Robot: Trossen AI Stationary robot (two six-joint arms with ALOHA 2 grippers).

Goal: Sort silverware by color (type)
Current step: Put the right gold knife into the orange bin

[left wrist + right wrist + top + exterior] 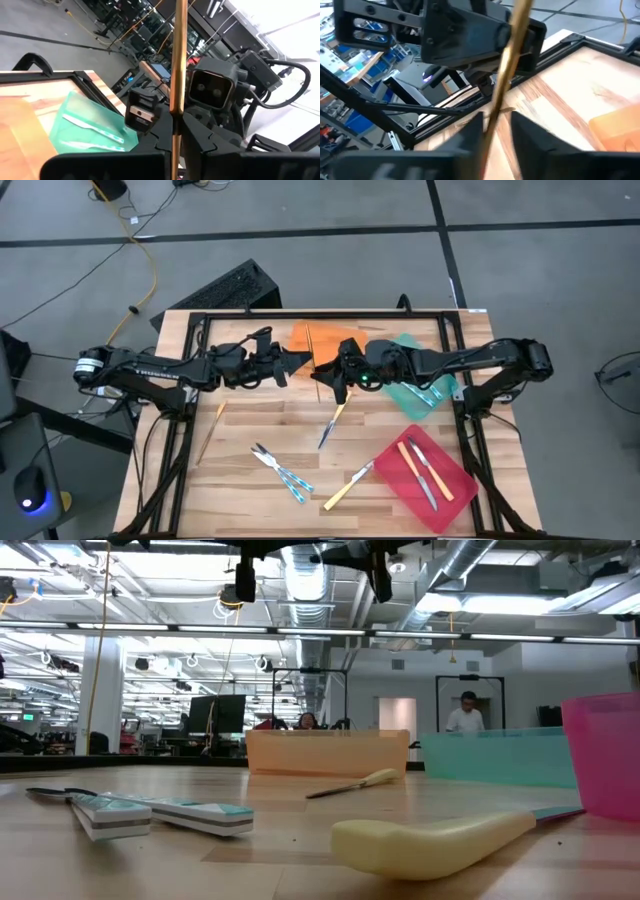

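Passing between both grippers above the table's middle, a gold utensil [178,60] is held at a slant. The left gripper [296,362] is pinching it shut; the right gripper [322,370] is narrowing around it. Likely a handover, and next the left must release, then orange tray [325,337] delivery.

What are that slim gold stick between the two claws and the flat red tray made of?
The slim gold utensil looks like polished metal: it shines evenly, though gold-coated plastic is possible. The flat red tray looks like translucent plastic; its pink wall lets light through in the low view.
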